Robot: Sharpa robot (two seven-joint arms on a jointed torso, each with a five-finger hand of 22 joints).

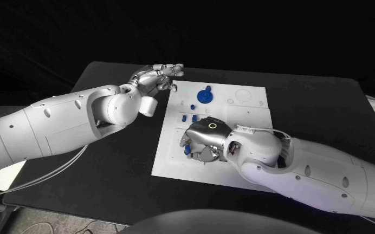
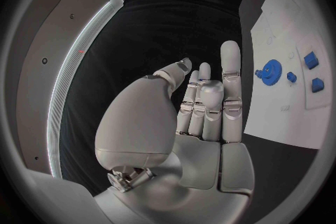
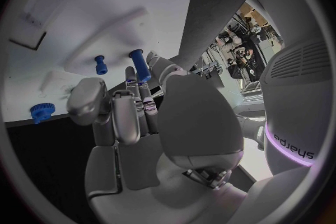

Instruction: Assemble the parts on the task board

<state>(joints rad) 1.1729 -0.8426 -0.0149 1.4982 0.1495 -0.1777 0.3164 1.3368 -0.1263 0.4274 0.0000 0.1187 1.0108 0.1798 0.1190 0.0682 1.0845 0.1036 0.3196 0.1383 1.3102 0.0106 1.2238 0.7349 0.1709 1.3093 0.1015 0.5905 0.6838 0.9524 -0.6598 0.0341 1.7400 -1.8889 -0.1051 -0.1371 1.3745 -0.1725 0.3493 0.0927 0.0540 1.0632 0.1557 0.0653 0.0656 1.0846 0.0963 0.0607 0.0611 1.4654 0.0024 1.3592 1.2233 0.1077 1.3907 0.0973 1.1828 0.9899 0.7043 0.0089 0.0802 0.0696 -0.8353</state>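
Right hand (image 1: 205, 141) sits low over the near-left part of the task board (image 1: 242, 115), palm down, fingers curled under; the right wrist view shows a blue peg (image 3: 140, 65) rising just past its fingertips (image 3: 130, 75), apparently touching them, but whether it is actually pinched cannot be told. In the head view a bit of blue (image 1: 188, 148) shows at the left side of that hand, right against the fingers. Left hand (image 1: 159, 75) hovers off the board's far-left corner, above the black table (image 1: 312, 98); the left wrist view shows its fingers (image 2: 230, 64) extended and close together, thumb alongside, holding nothing, nothing touching it. Task board is the white plate in the middle of the table, long side running away from the robot. Blue gear-like disc with a short stem (image 1: 205, 95) lies on the far half of the board, near the left hand but apart from it; same piece seen in the left wrist view (image 2: 270, 73). Two small blue blocks (image 1: 190, 118) stand side by side in the board's middle-left area, between the disc and the right hand; the left wrist view shows small blue pieces (image 2: 311, 59) beyond the disc. Right wrist view also shows a second shorter blue peg (image 3: 101, 65) standing on the board beside the first, apart from the fingers, and a blue toothed wheel (image 3: 42, 112) at the board's edge, well apart from the hand.
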